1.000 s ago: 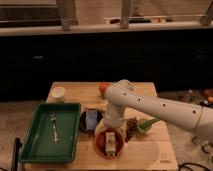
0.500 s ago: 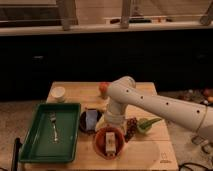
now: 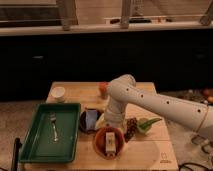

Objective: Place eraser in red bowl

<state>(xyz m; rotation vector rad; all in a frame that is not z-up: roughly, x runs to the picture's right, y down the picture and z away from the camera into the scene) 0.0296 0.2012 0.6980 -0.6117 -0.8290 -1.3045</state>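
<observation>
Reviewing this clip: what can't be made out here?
Camera view:
The claw, just above red bowl: blurred into the arm; contact with eraser unclear.
The dark bowl: right side hidden by the arm.
Arm's base: cut off at right edge.
The orange item behind arm: too blurred to identify.

I lose my arm [image 3: 155,104] past the right edge; it covers most of the gripper [image 3: 110,125], just above the red bowl [image 3: 97,144], and the dark bowl's [image 3: 83,123] right side.
</observation>
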